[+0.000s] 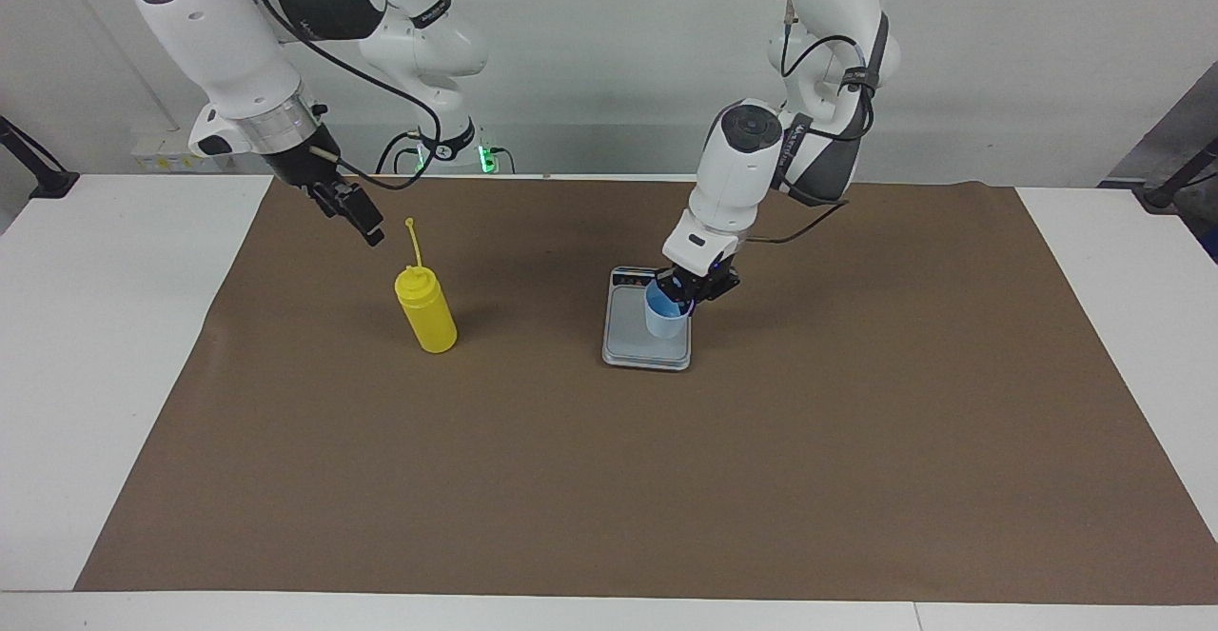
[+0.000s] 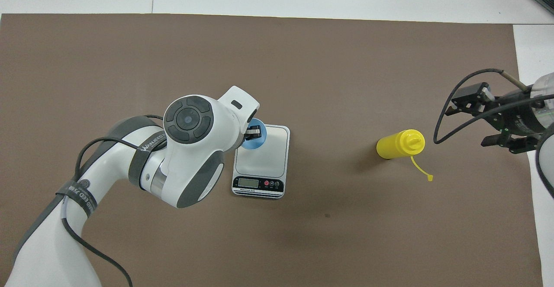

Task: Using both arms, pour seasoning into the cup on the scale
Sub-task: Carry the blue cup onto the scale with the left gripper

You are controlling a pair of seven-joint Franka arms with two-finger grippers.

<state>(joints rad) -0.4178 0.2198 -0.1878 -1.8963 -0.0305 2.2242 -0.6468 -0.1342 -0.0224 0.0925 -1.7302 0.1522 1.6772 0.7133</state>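
Note:
A light blue cup point(image 1: 665, 317) hangs upright low over the grey plate of the scale point(image 1: 628, 347), and I cannot tell whether its base touches the plate. My left gripper point(image 1: 687, 295) is shut on the cup's rim, with one finger inside the cup. From overhead, the cup point(image 2: 255, 142) sits over the corner of the scale point(image 2: 270, 157) farthest from the display, partly under the left gripper point(image 2: 254, 131). The yellow seasoning bottle point(image 1: 425, 312) stands upright on the mat, its cap strap point(image 1: 412, 236) sticking up. My right gripper point(image 1: 366, 224) hangs open above the mat beside the seasoning bottle point(image 2: 399, 144), apart from it.
A brown mat point(image 1: 609, 479) covers most of the white table point(image 1: 114, 374). The scale's display strip point(image 2: 259, 184) faces the robots. The right arm's black cable point(image 2: 441, 127) loops well above the bottle's top.

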